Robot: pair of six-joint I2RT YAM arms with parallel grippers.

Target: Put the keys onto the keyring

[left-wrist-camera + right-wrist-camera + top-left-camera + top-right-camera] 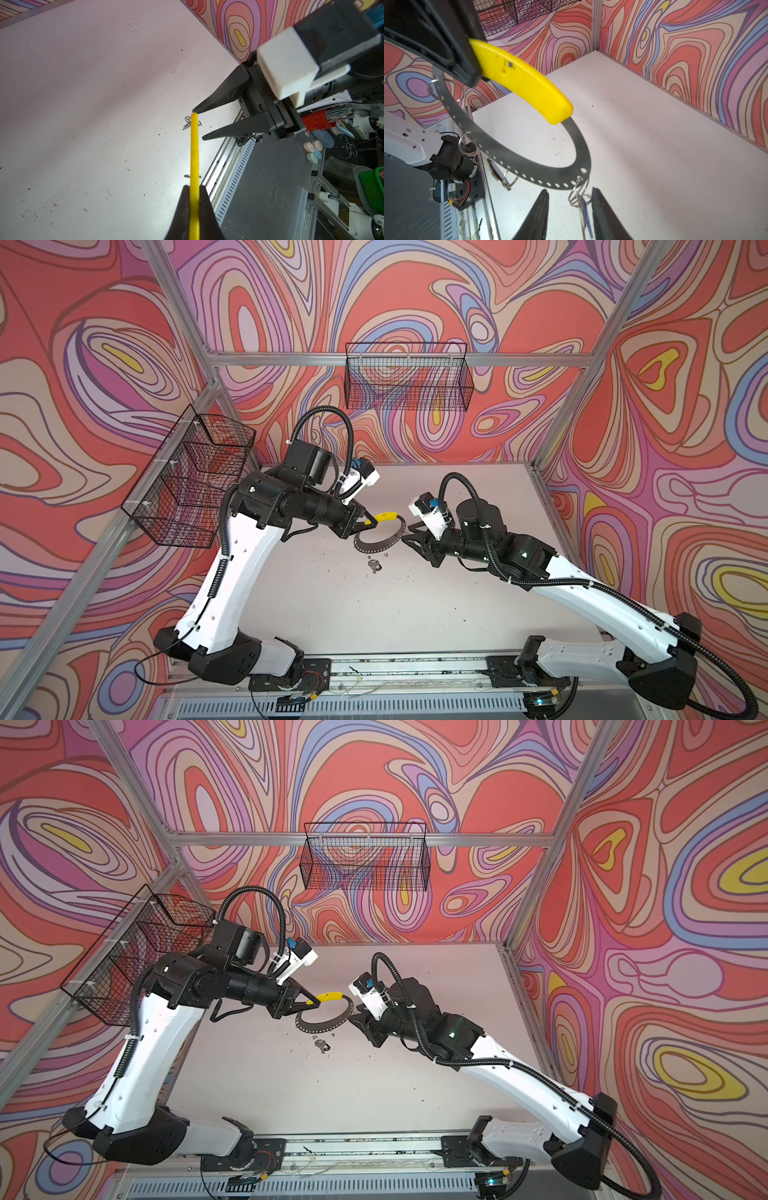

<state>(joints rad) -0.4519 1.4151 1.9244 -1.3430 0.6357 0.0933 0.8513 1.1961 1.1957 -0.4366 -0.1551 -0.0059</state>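
L tool [194, 188] is clamped tight on the yellow segment [521, 79] of the keyring [529, 164]. It holds the hoop up off the tabletop [332, 614], mid-scene betw. the two arms. R tool [569, 190] sits at the hoop's opposite edge, jaws part-open, gripping nothing. The blue-tag key [586, 216] dangles in the gap betw. its fingers, off a small wire ring [577, 184] that goes thru a hole in the hoop. Further round the band a darker piece [495, 171] hangs from another ring, prob. the black-tag key, but too edge-on to be sure. In both top views one key [374, 566] hangs below the hoop's near rim. No key seen lying on the tabletop. So task looks abt done, both keys seem on. Left, imo: R tool closes at the hoop's edge by the blue-tag key, then hoop gets set down
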